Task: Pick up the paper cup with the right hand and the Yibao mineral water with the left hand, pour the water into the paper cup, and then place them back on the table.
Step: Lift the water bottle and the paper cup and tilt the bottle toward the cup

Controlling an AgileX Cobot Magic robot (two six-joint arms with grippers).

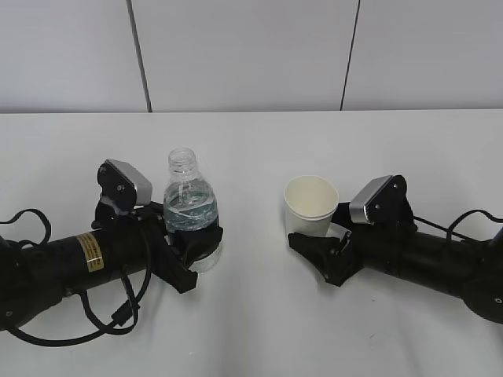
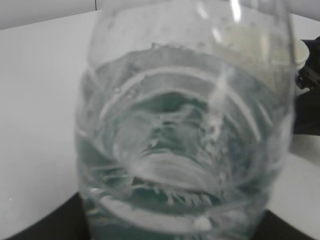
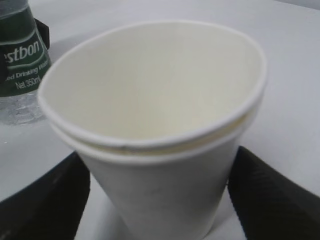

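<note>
The paper cup (image 1: 310,206) sits upright at roughly 4 o'clock on the white desk (image 1: 251,149) with the right hand (image 1: 328,250) open round its base, and over at 8 o'clock the left hand (image 1: 194,255) is gripping the uncapped, half-full Yibao mineral water (image 1: 189,208) low down.

Black arms, grey camera blocks, left hand (image 1: 192,255) yellow-labelled
</note>
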